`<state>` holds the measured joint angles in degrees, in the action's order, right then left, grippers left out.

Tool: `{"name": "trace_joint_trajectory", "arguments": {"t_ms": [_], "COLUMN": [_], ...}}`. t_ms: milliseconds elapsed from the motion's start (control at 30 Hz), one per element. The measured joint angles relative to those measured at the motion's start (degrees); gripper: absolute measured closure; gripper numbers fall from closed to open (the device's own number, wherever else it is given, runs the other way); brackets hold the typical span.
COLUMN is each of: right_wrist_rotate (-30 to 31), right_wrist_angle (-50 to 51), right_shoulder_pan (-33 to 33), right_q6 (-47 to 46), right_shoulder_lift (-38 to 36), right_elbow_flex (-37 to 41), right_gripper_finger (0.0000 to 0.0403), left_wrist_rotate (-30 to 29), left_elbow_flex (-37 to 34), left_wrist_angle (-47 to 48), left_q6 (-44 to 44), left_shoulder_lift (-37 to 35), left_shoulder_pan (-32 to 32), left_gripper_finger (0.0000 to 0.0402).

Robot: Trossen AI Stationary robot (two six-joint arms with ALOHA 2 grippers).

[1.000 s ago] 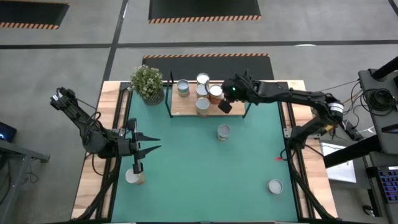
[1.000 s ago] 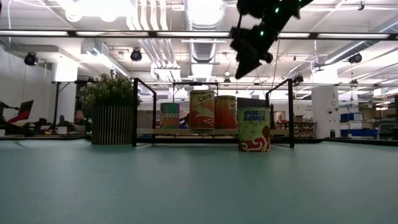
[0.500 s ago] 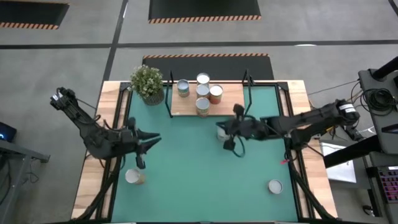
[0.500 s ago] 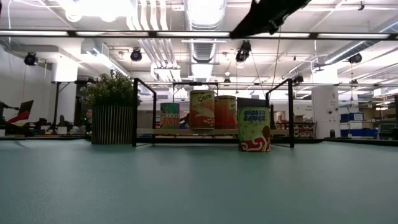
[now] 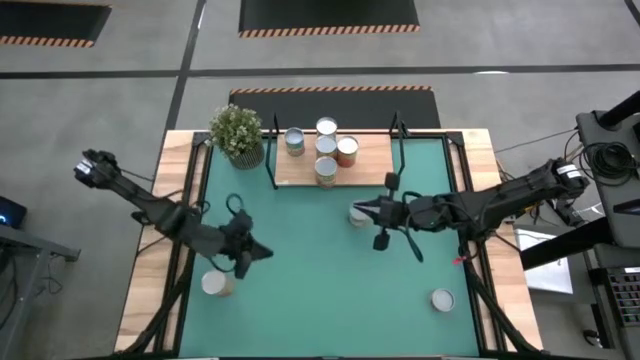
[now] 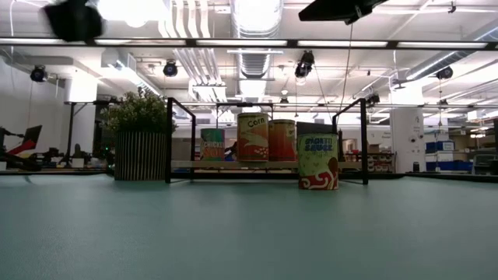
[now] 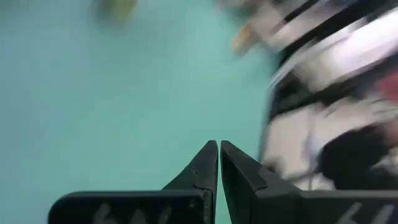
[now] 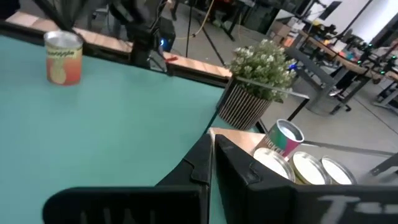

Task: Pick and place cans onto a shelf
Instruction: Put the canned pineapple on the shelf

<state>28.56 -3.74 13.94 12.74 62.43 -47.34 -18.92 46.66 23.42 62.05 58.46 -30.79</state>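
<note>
Several cans [image 5: 326, 150] stand on the wooden shelf [image 5: 370, 165] at the far side; the low view shows some of them [image 6: 253, 138]. One green-labelled can [image 5: 358, 218] [image 6: 317, 162] stands on the green mat just in front of the shelf. My right gripper [image 5: 357, 208] [image 8: 212, 140] is shut and empty, high above that can. My left gripper [image 5: 266, 253] [image 7: 219, 147] is shut and empty over the mat's left part. A tan can [image 5: 213, 283] [image 8: 64, 57] stands near it at the mat's near-left corner. Another can [image 5: 443, 299] stands near right.
A potted plant [image 5: 237, 133] stands at the shelf's left end. Black frame posts [image 5: 273, 150] [image 6: 169, 140] rise at both shelf ends. The middle of the green mat [image 5: 320, 270] lies open between the arms.
My right gripper has left the shelf and come toward the near edge, to above the green can. My left gripper has swung toward the right and near edges, and its fingers, apart a second ago, now meet. No can has moved.
</note>
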Motion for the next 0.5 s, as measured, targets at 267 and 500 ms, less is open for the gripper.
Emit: {"name": "trace_joint_trajectory", "arguments": {"t_ms": [267,500], "right_wrist_rotate": [0.0,0.0], "right_wrist_angle": [0.5,1.5], "right_shoulder_pan": [0.0,0.0], "right_q6": [1.8,3.2], "right_shoulder_lift": [-1.0,-0.9], "right_elbow_flex": [0.2,0.8], "right_gripper_finger": [0.0394,0.0394], "left_wrist_rotate": [26.0,26.0], "left_elbow_flex": [2.9,16.3], "left_wrist_angle": [14.0,32.1], "left_q6": [33.3,40.9], "left_shoulder_lift": [11.3,21.6], "left_shoulder_pan": [-3.3,-8.8], "left_gripper_finger": [0.0400,0.0400]}}
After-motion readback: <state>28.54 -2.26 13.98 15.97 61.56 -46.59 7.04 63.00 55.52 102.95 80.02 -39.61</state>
